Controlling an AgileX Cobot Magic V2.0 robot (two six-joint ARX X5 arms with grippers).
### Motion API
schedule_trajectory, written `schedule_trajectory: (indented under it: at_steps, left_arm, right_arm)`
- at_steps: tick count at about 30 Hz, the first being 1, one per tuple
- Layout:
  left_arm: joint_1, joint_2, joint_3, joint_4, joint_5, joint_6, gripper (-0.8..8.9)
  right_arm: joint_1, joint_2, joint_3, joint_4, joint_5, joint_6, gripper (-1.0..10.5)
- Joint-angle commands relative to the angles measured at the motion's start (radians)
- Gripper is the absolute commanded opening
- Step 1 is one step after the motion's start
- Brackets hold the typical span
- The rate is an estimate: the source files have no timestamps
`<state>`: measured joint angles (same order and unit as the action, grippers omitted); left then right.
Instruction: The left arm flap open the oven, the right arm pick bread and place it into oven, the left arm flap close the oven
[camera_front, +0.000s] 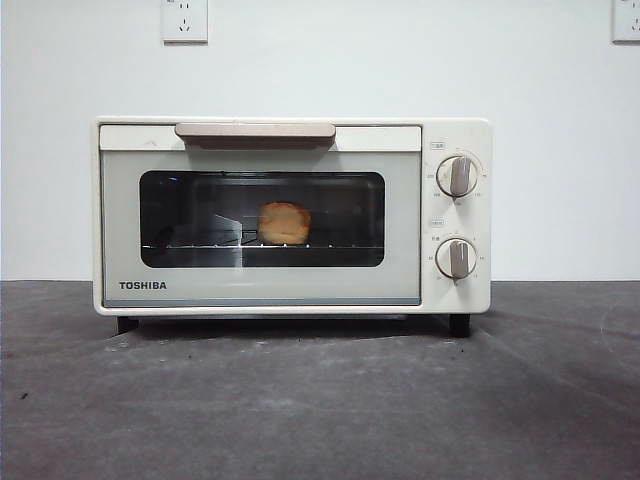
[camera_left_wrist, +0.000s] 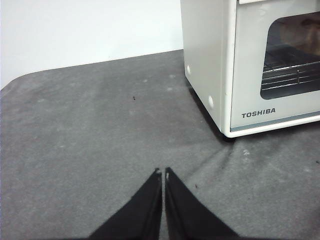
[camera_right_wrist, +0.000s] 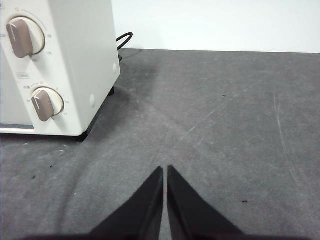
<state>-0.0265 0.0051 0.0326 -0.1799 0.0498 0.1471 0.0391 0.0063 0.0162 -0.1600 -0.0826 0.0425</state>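
Note:
The cream-white TOSHIBA oven (camera_front: 290, 215) stands in the middle of the grey table with its door shut. The golden bread (camera_front: 284, 222) lies on the wire rack inside, seen through the dark glass window. The beige-pink handle (camera_front: 255, 132) runs along the door's top. My left gripper (camera_left_wrist: 163, 173) is shut and empty, low over the table off the oven's (camera_left_wrist: 250, 65) left front corner. My right gripper (camera_right_wrist: 165, 169) is shut and empty, low over the table off the oven's (camera_right_wrist: 60, 60) knob side. Neither gripper shows in the front view.
Two round knobs (camera_front: 457, 176) (camera_front: 456, 258) sit on the oven's right panel. A black power cable (camera_right_wrist: 124, 39) runs behind the oven. Wall sockets (camera_front: 184, 20) are on the white wall. The grey mat (camera_front: 320, 400) spreads in front of the oven.

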Motion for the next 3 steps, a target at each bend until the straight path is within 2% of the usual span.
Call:
schedule_trajectory:
  at_steps: [1,3]
  left_arm:
    - [0.000,-0.002,-0.021,-0.006,-0.003,-0.002,0.19]
    - [0.000,-0.002,-0.021,-0.006,-0.003,-0.002,0.19]
  right_arm:
    - [0.001,-0.003,-0.007,0.010,0.002,0.013,0.1]
    - [0.001,-0.003,-0.007,0.011,0.002,0.013,0.1]
